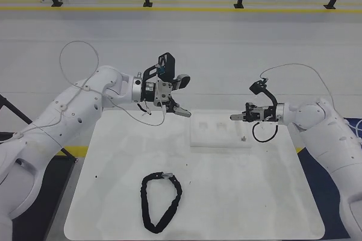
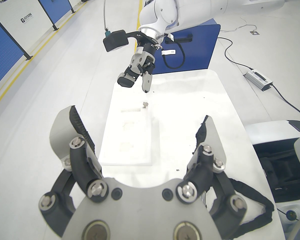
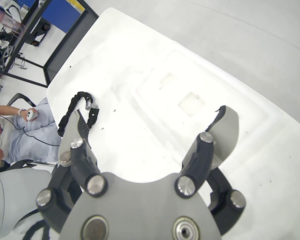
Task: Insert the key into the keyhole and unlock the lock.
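Note:
A black fabric-covered chain lock (image 1: pixel 161 202) lies in a loop on the white table (image 1: pixel 241 199), with its metal lock body (image 1: pixel 167 175) at the far end of the loop. A small key (image 1: pixel 243 138) stands on the right end of a white foam block (image 1: pixel 220 132). My right gripper (image 1: pixel 235 117) hovers open just behind and above the key (image 2: pixel 145 104), nothing between its fingers (image 2: pixel 126 81). My left gripper (image 1: pixel 181 112) is open and empty above the table's back edge, left of the block. The chain (image 3: pixel 66 116) and lock body (image 3: pixel 88 104) lie in front of the block (image 3: pixel 165 106).
The foam block (image 2: pixel 130 136) has shallow square recesses (image 3: pixel 191 102). A blue cabinet (image 2: pixel 190 48) stands off the table's right side and a black frame (image 1: pixel 0 105) off its left. The table's front half holds just the chain (image 2: pixel 252 201).

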Motion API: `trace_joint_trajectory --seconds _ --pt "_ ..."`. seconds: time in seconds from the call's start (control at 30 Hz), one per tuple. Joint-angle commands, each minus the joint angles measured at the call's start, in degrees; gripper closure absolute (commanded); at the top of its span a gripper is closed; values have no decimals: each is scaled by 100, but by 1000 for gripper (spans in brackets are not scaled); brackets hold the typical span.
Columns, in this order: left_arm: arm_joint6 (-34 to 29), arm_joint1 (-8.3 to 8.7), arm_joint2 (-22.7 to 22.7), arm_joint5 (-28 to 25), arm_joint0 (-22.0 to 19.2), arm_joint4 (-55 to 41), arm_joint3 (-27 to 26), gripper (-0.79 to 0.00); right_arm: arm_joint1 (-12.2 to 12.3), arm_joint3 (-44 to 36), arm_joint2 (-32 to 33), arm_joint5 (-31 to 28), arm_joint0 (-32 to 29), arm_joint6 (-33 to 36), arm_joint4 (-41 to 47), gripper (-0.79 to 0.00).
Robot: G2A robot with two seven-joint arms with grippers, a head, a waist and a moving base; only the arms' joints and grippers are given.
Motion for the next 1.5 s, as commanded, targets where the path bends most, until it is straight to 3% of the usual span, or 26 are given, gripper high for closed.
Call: trace_joint_trajectory --seconds 0.0,0.4,0.7,1.0,1.3,1.47 --pt "0 0 0 0 0 0 0 -785 -80 225 -93 160 44 -40 -62 -785" --pt "0 0 0 0 0 0 0 -785 -482 1021 -515 1319 216 -273 -637 -785" --pt "0 0 0 0 0 0 0 -785 -751 1440 -626 2094 293 315 -461 -785" --pt "0 0 0 0 0 0 0 -785 -1035 1548 -906 2765 410 834 -823 -785" --pt "0 0 0 0 0 0 0 -785 -1310 1738 -1071 3304 468 901 -1044 -785" --pt "0 0 0 0 0 0 0 -785 -1433 1884 -1110 3447 488 884 -1117 -656"
